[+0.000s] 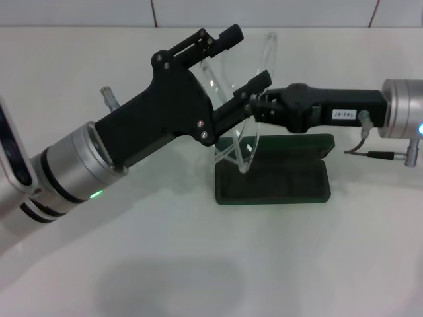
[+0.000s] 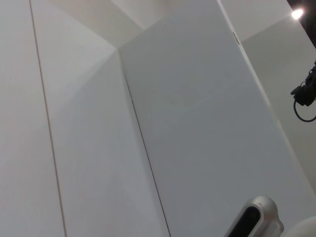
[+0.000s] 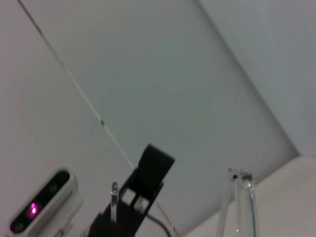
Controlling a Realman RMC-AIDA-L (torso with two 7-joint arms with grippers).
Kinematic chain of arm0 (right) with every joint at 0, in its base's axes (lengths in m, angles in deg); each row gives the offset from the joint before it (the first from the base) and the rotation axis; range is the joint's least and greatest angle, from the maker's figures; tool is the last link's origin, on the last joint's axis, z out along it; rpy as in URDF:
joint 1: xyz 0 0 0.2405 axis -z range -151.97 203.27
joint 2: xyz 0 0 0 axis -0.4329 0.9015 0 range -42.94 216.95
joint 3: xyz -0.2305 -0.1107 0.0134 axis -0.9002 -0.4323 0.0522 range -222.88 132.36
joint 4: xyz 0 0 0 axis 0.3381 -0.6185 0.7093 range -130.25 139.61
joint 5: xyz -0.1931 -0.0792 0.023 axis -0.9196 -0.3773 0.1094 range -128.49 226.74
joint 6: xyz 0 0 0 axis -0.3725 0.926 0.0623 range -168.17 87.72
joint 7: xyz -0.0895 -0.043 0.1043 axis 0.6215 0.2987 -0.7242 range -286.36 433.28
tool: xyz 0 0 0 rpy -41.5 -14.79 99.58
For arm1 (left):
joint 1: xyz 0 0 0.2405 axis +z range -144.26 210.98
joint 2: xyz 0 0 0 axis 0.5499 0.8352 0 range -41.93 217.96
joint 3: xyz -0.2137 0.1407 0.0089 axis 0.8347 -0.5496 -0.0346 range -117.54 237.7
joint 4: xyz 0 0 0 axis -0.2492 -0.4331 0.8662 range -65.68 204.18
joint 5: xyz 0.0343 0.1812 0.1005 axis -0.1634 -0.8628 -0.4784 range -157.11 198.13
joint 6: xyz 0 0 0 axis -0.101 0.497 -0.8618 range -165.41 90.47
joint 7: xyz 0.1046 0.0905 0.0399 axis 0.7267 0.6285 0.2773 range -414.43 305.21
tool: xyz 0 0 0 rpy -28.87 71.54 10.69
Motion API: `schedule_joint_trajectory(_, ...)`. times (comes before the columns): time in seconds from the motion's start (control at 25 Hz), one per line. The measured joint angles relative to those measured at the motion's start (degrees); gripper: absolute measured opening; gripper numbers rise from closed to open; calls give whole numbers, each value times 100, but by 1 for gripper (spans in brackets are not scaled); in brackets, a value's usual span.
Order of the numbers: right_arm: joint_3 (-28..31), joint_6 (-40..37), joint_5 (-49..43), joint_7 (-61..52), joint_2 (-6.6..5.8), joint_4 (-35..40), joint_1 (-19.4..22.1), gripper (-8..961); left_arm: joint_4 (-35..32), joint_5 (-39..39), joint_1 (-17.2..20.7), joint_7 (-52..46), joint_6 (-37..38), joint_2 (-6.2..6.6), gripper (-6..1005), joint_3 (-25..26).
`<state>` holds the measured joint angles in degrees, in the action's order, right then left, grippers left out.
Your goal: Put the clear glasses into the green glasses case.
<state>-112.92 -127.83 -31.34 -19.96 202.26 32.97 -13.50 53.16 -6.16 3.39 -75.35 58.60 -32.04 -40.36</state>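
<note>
The clear glasses stand on end in the air, their lower tip just above the open green glasses case. My right gripper comes in from the right and is shut on the clear glasses at mid-height. My left gripper reaches in from the lower left, open wide, with the upper part of the glasses beneath its fingers and not touching them. In the right wrist view a clear arm of the glasses rises beside a black left finger. The left wrist view shows mostly walls.
The case lies on a white table, its raised lid behind the tray. Both arms cross above the case, the right arm's cable hanging at the right. A small metal connector juts out at the back left.
</note>
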Motion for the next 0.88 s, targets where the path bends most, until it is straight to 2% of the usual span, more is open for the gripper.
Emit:
schedule_joint_trajectory(0.28,-41,-58,-591,-186,12,-7,-240,165,1,-5,-4,0,-5,0,574,5)
schedule_joint_trajectory(0.64,-277,-163,-632,-269,11,-6,-317,168,0,4,-13,0,-18,0,574,6)
schedule_joint_trajectory(0.88,-283,-541,-637,-272,4,6,-330,169,-4,11,-25,0,-38,0,574,7)
